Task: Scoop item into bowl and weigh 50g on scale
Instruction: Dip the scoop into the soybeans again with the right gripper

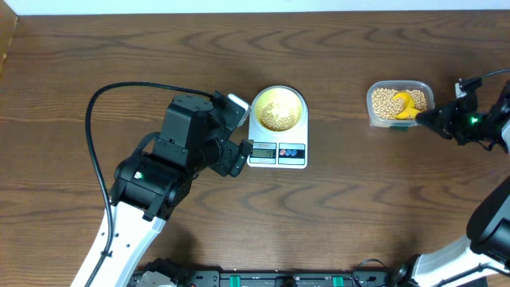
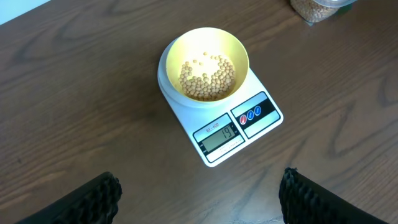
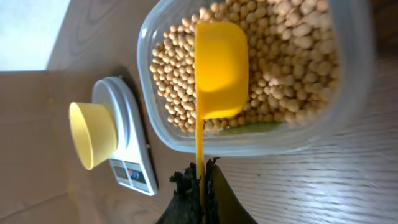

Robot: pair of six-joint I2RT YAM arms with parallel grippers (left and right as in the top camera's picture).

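Note:
The pale yellow bowl (image 1: 278, 109) sits on the white scale (image 1: 278, 151) at the table's middle and holds a layer of beans (image 2: 207, 78). The scale's display (image 2: 220, 137) shows a reading. My left gripper (image 2: 199, 199) is open and empty, just left of the scale. My right gripper (image 3: 200, 183) is shut on the handle of a bright yellow scoop (image 3: 217, 68). The scoop's cup lies over the beans (image 3: 292, 56) in the clear plastic tub (image 1: 400, 104) at the right. The bowl and scale also show in the right wrist view (image 3: 93, 134).
A black cable (image 1: 103, 100) loops over the table left of my left arm. The table's far edge runs along the top. The tub stands well to the right of the scale.

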